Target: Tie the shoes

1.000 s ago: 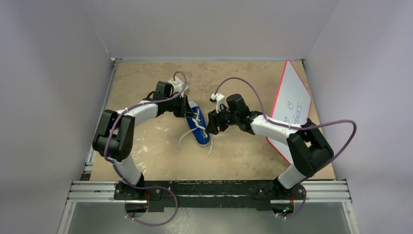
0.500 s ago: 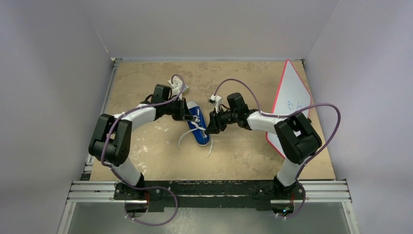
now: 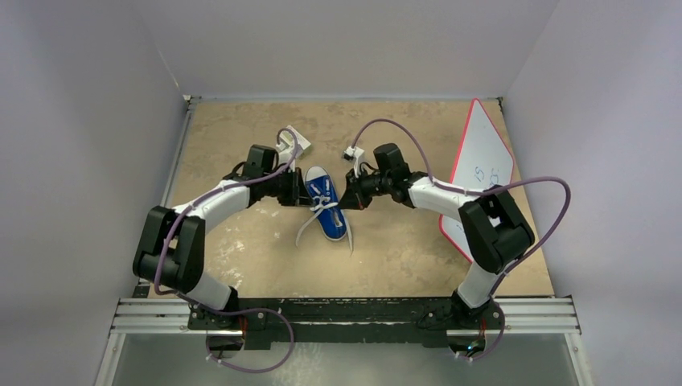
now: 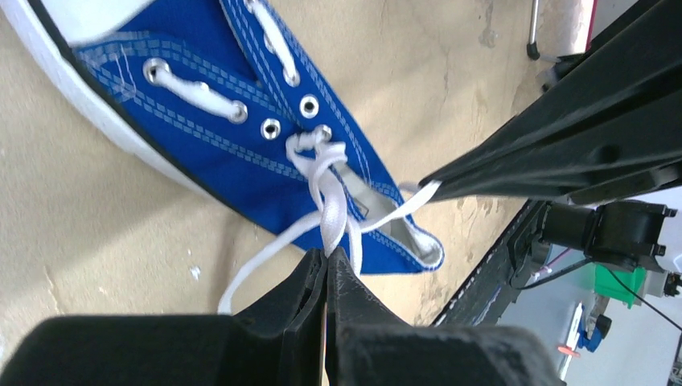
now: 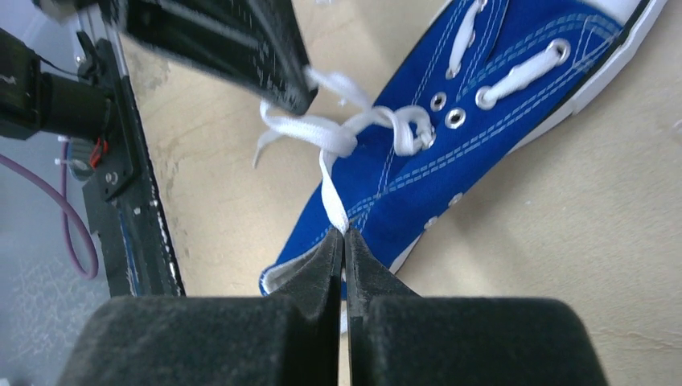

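The blue canvas shoe (image 3: 328, 214) lies on the tan table between both arms, its toe toward the back. Its white laces (image 4: 328, 189) are crossed in a loose knot over the top eyelets. My left gripper (image 3: 304, 191) stands at the shoe's left side, shut on one lace strand (image 4: 327, 256). My right gripper (image 3: 347, 199) is at the shoe's right side, shut on the other strand (image 5: 344, 233). That lace (image 5: 330, 189) runs taut from the knot to the right fingertips. Loose lace ends (image 3: 304, 233) trail toward the near edge.
A white board with a red edge (image 3: 482, 169) leans at the right side of the table. Grey walls close in the table on three sides. The black rail (image 3: 346, 314) with the arm bases runs along the near edge.
My right gripper has shut on a lace strand and moved slightly toward the back. The left gripper, still shut on its strand, has drawn a little toward the near edge.
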